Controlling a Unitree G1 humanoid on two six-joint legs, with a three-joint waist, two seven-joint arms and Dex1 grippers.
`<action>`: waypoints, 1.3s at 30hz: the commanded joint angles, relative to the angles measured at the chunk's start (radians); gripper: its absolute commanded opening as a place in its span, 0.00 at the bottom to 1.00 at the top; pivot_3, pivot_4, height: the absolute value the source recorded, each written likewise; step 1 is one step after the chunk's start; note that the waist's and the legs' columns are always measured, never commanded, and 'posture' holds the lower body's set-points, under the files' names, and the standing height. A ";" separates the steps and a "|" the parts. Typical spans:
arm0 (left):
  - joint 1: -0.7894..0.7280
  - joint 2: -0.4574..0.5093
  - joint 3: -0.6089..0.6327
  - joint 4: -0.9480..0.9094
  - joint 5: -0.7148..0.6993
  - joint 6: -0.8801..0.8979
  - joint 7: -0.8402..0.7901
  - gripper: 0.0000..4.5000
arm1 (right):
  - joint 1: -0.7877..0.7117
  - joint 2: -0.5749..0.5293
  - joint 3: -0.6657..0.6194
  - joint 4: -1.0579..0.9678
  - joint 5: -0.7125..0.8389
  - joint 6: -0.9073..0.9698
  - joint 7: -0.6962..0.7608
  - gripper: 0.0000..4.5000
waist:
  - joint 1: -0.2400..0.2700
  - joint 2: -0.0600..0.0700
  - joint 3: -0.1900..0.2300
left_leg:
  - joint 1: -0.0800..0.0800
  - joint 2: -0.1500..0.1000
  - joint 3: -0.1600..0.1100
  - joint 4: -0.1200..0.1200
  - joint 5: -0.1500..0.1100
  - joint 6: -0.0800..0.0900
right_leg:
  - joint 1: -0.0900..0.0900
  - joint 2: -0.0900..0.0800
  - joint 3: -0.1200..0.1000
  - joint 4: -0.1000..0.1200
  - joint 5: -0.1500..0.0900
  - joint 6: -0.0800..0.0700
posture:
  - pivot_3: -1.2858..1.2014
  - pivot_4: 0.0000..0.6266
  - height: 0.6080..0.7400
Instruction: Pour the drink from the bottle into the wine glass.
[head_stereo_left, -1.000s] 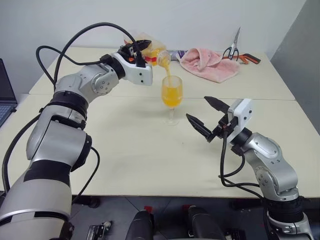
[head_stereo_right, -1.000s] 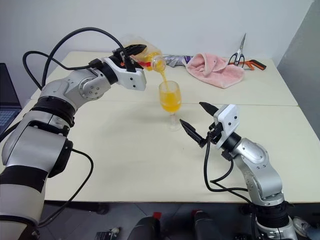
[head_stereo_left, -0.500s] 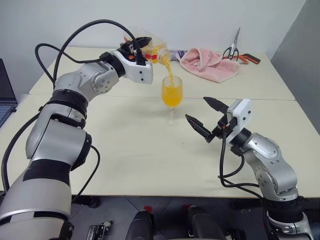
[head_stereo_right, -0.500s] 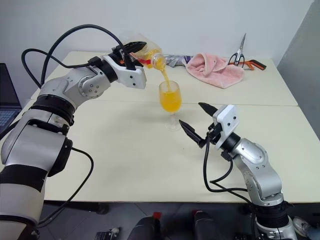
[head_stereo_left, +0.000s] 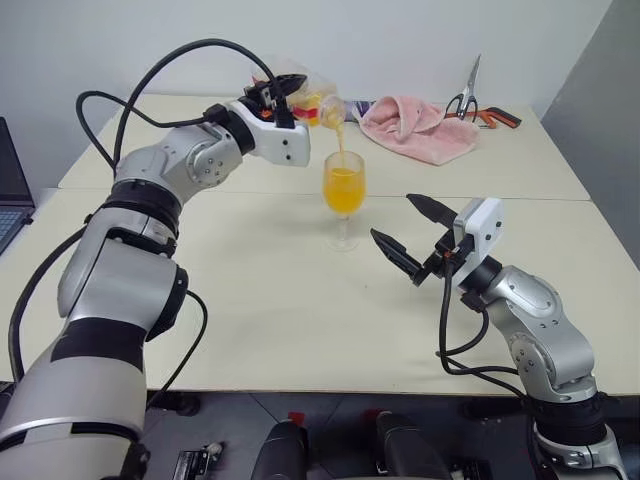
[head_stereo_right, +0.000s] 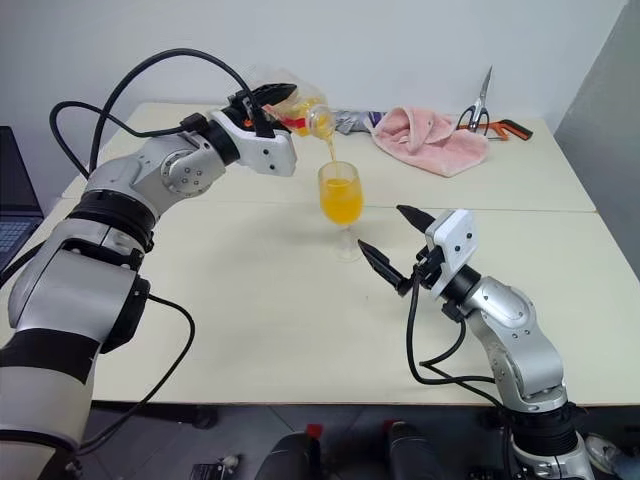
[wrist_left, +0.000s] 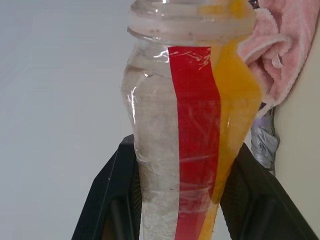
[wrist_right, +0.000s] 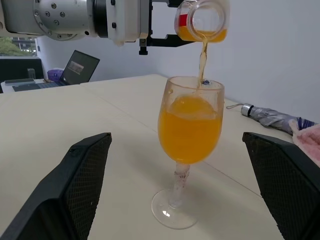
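My left gripper (head_stereo_left: 284, 90) is shut on the clear bottle (head_stereo_left: 318, 105) with the red stripe and holds it tipped over the wine glass (head_stereo_left: 343, 196). From the bottle's mouth a thin stream of the orange drink (wrist_right: 202, 59) falls into the bowl. The bowl is more than half full of drink (wrist_right: 189, 131). Some drink lies along the lower side of the bottle (wrist_left: 235, 100). The glass stands upright on the pale table (head_stereo_left: 260, 290). My right gripper (head_stereo_left: 393, 216) hovers open just right of the glass's foot, touching nothing.
A pink towel (head_stereo_left: 416, 127) and scissors (head_stereo_left: 464, 99) lie at the far right of the table. A folded grey umbrella (wrist_right: 270, 118) rests behind the glass. A laptop (head_stereo_left: 10, 190) sits off the left edge.
The drink keeps streaming into the glass. The bottle's mouth sits slightly higher and more tipped than a second ago. My right gripper has not moved.
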 joint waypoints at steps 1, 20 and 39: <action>-0.014 -0.006 0.064 -0.001 -0.085 0.017 -0.047 0.37 | -0.016 -0.001 -0.005 -0.043 0.015 0.001 0.000 1.00 | 0.000 0.000 0.000 | 0.000 0.000 0.000 0.000 0.000 0.000 | 0.000 0.000 0.000 0.000 0.000 0.000 | 0.52 0.24 1.00; 0.196 -0.130 0.496 -0.254 -0.717 0.444 -0.579 0.37 | -0.071 -0.071 0.027 -0.078 0.074 0.095 0.098 1.00 | -0.005 0.000 0.000 | 0.001 0.000 0.000 0.001 0.000 0.000 | 0.000 0.000 0.000 0.002 0.000 0.000 | 0.52 0.24 1.00; 0.819 -0.036 0.811 -0.923 -1.000 1.100 -0.478 0.37 | -0.252 -0.116 0.209 -0.010 0.042 0.298 0.151 1.00 | -0.002 -0.001 -0.001 | 0.002 0.003 -0.005 0.015 0.000 0.000 | 0.003 -0.001 -0.001 0.014 0.000 0.000 | 0.52 0.24 1.00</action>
